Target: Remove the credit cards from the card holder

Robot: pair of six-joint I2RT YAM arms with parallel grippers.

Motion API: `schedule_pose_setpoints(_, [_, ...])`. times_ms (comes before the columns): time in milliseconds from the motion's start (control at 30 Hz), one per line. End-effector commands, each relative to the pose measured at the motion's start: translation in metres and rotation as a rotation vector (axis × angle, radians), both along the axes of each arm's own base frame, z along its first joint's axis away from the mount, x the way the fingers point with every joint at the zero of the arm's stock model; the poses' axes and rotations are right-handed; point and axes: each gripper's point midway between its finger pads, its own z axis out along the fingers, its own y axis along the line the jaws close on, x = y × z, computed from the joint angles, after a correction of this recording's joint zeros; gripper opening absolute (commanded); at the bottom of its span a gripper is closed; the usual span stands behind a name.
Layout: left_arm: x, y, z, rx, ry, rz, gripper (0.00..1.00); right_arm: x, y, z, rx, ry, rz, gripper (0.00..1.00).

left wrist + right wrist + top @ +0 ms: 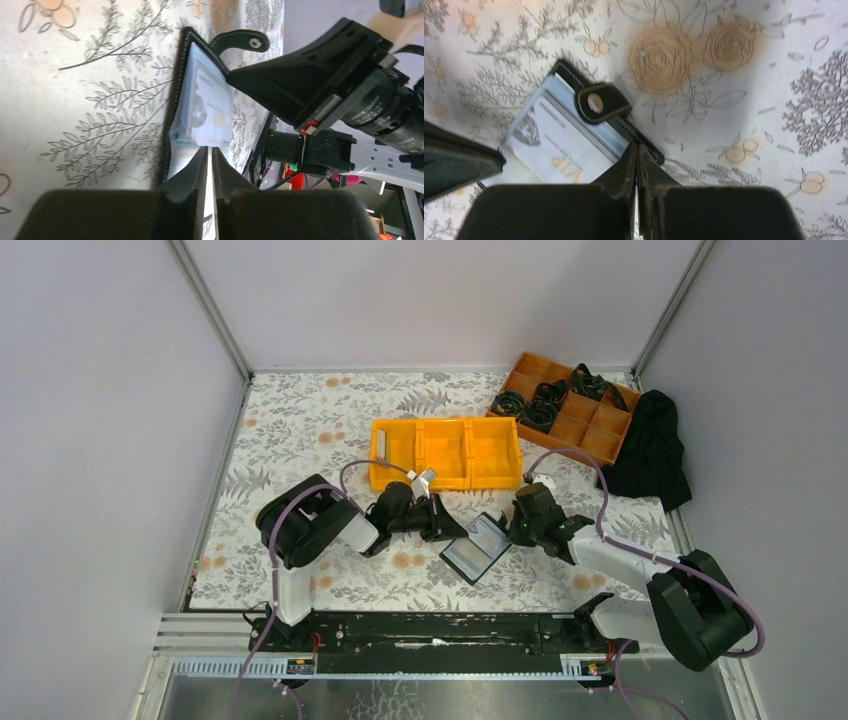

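Top external view: the card holder lay open, sleeves up, on the flowered table cover. It was on the near side of the yellow bin, in front of the bin's right compartment and apart from its front wall. Both arms met at it. The left gripper reached in from the side below the bin's middle compartment. The right gripper reached in from the side below the bin's right corner.

Left wrist view: I logged the left claw as nearly closed, its fingers parted only by a thin pale slit. The tips sat at the open edge of the clear sleeves. I could not tell whether a card edge was caught in that slit or only showed behind it. The right claw's black finger met the far side of the holder, by the strap.

Right wrist view: the right claw was closed flat, its jaws pressed together along their whole length. Its tips touched the holder's stitched black edge just beside the snap strap, which stuck up and out from that edge.

Of the credit cards, the one I could read was pale with gold "VIP" lettering. It sat in the top sleeve, inside the holder. How many more lay beneath it I could not make out.

Top external view again: a pale grey card stood on edge in the bin's left compartment.
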Motion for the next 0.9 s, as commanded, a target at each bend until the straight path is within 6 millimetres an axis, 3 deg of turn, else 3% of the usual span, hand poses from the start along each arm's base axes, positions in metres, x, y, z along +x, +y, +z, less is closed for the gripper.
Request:
schedule_pose_setpoints(0, [0.002, 0.002, 0.020, -0.019, -0.065, -0.004, 0.13, 0.015, -0.002, -0.003, -0.031, -0.012, -0.025, 0.05])
schedule_pose_setpoints(167, [0.001, 0.008, 0.021, 0.018, -0.086, 0.003, 0.14, 0.009, 0.000, -0.003, -0.020, 0.007, -0.008, 0.06])
schedule_pose_setpoints(600, [0.002, 0.005, 0.029, 0.003, -0.103, -0.012, 0.14, -0.033, 0.000, 0.010, 0.124, 0.028, -0.006, 0.06])
schedule_pose_setpoints(867, [-0.009, 0.004, 0.036, -0.006, -0.107, -0.031, 0.21, -0.024, 0.000, 0.033, 0.125, -0.041, 0.008, 0.07])
